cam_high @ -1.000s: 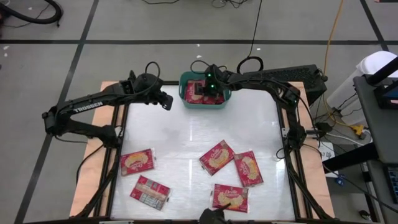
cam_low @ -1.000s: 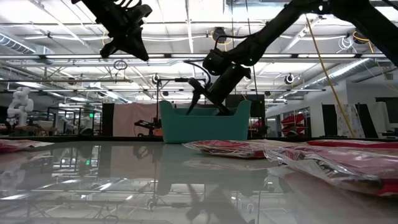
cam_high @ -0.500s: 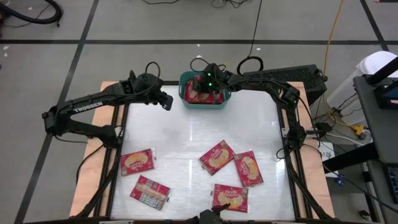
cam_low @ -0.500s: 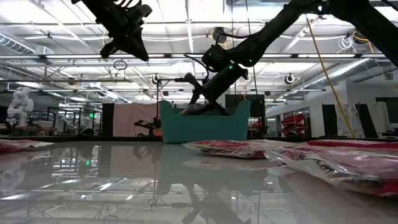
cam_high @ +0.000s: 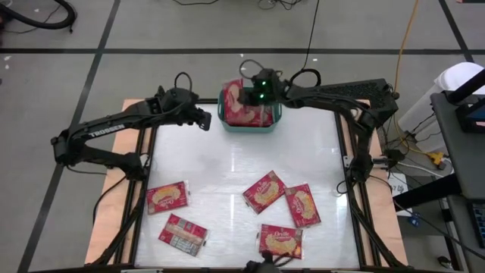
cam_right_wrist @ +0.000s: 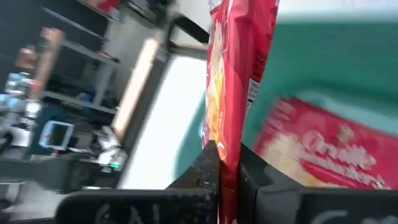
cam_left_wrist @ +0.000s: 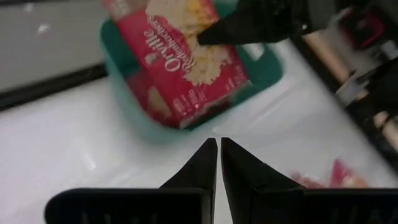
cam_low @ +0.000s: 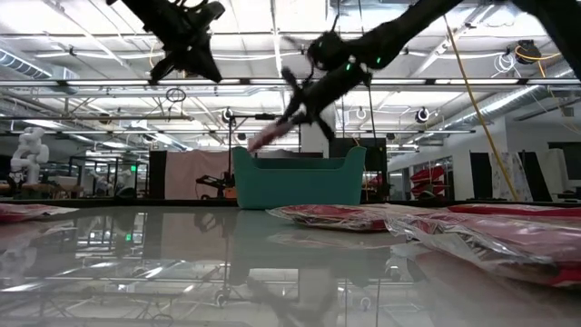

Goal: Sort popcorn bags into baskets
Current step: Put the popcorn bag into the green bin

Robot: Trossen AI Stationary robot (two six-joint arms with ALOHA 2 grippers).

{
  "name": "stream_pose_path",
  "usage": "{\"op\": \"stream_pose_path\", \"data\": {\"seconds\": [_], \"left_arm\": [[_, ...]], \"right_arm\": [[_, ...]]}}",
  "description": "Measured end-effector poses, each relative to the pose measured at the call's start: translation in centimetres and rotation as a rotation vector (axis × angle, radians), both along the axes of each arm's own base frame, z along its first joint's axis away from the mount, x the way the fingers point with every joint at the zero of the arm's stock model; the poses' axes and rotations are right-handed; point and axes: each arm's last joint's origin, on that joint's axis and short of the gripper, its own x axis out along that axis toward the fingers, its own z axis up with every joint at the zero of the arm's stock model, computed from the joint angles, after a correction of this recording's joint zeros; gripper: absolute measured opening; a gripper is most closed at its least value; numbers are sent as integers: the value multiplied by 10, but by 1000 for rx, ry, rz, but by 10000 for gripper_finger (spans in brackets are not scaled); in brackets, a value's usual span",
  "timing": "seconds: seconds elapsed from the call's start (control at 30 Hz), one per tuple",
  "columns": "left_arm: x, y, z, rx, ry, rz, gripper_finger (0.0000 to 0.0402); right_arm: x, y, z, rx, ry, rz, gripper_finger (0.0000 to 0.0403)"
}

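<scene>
Fingers of the right gripper [cam_high: 246,92] pinch a red popcorn bag [cam_left_wrist: 186,59] by one end and hold it in the air above the teal basket [cam_high: 224,114], which sits at the far edge of the worktop [cam_high: 242,167]. In the low view the bag [cam_low: 268,136] hangs tilted, clear of the basket rim [cam_low: 300,159]. At least one more popcorn bag [cam_right_wrist: 323,155] lies inside the basket. The left gripper [cam_high: 203,121] hovers just beside the basket, fingers [cam_left_wrist: 202,165] pressed together on nothing. Five popcorn bags lie on the near half of the worktop: one at the left [cam_high: 167,197], one showing its grey-white back [cam_high: 183,233], and three towards the right [cam_high: 264,191] [cam_high: 301,205] [cam_high: 280,240].
</scene>
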Motion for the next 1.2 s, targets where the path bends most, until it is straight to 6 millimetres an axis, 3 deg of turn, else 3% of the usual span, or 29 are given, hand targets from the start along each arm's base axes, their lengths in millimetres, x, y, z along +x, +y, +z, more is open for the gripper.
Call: {"op": "stream_pose_path", "data": {"seconds": [0.23,0.37,0.57,0.77,0.93,1.2], "left_arm": [[12,9,30,135,-322,34,35],[13,17,47,125,-539,105,89],[15,31,49,-24,-709,214,214],[55,43,32,-201,-863,107,296],[82,47,8,-262,-863,117,311],[105,49,-6,-204,-969,104,275]], "right_arm": [[-38,27,68,-99,-95,-98,5],[-71,54,88,-130,-193,-254,4],[-103,91,80,-108,-520,-474,4],[-106,114,59,-92,-703,-597,4],[-100,127,61,-127,-786,-643,4],[-97,134,60,-136,-764,-646,4]]}}
